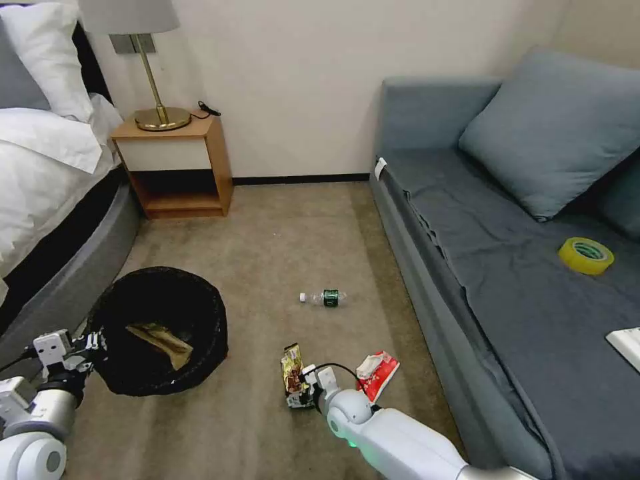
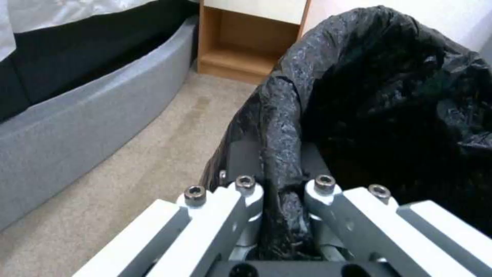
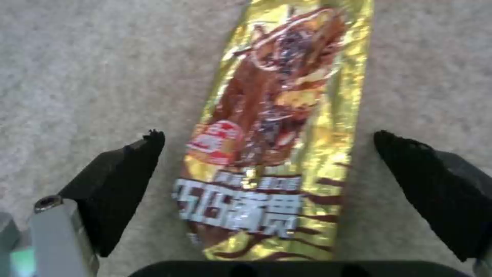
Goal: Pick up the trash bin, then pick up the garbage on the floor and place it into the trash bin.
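Collection underway: left gripper (image 2: 279, 192) clamps the black-bagged round trash bin's (image 1: 160, 327) rim; right gripper (image 3: 266, 173), fingers apart, straddles the gold-brown foil snack wrapper (image 3: 279, 127), needing closure next.

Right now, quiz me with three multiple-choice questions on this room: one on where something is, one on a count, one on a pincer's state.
1. Where is the tape roll?
A. on the sofa
B. on the nightstand
C. in the bin

2. How many pieces of garbage lie on the floor?
A. one
B. three
C. five

3. What is the right pincer doing?
A. shut on the bottle
B. open around the wrapper
C. gripping the bin's rim

Answers:
1. A, the yellow roll sits on the grey seat.
2. B, the bottle, the wrapper and the red packet lie on the carpet; a brown paper bag is already in the bin.
3. B, its fingers stand apart either side of the wrapper; the left pincer is the one clamped on the bin's rim.
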Robot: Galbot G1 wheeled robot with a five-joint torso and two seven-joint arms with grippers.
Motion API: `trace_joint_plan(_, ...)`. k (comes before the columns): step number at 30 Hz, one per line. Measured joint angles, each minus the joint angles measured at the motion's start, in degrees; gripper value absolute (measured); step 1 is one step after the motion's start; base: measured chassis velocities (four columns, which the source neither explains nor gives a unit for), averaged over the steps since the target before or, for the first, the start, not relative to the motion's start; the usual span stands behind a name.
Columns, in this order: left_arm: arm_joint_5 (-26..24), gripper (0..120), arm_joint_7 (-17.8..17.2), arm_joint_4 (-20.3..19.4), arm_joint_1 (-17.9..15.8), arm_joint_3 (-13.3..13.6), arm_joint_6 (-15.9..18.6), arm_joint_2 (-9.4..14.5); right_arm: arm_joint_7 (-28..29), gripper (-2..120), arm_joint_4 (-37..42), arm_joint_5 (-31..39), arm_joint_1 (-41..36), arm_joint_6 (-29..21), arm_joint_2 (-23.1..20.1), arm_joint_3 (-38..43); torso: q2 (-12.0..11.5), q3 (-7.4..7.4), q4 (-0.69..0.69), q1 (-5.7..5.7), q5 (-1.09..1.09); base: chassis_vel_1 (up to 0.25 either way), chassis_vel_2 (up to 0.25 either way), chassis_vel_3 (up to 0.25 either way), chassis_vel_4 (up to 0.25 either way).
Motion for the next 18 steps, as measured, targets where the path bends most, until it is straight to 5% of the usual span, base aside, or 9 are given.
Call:
trace_joint_plan(14,0.5,4,0.4,-0.1,1.4,-0.9,-0.5,-1.2,0.6,99,-1.9,-3.3,-1.2,1.6,2.1,-0.4,0.0,-0.01,-0.01,0.0,-0.01,0.0,0.0,0.0,0.0)
trace_joint_plan(18,0.5,4,0.5,0.0,1.4,-0.9,-0.6,-1.2,0.8,88,-2.6,-3.9,-1.0,2.2,2.4,-0.3,0.0,-0.01,-0.01,-0.01,-0.01,0.0,0.0,0.0,0.0)
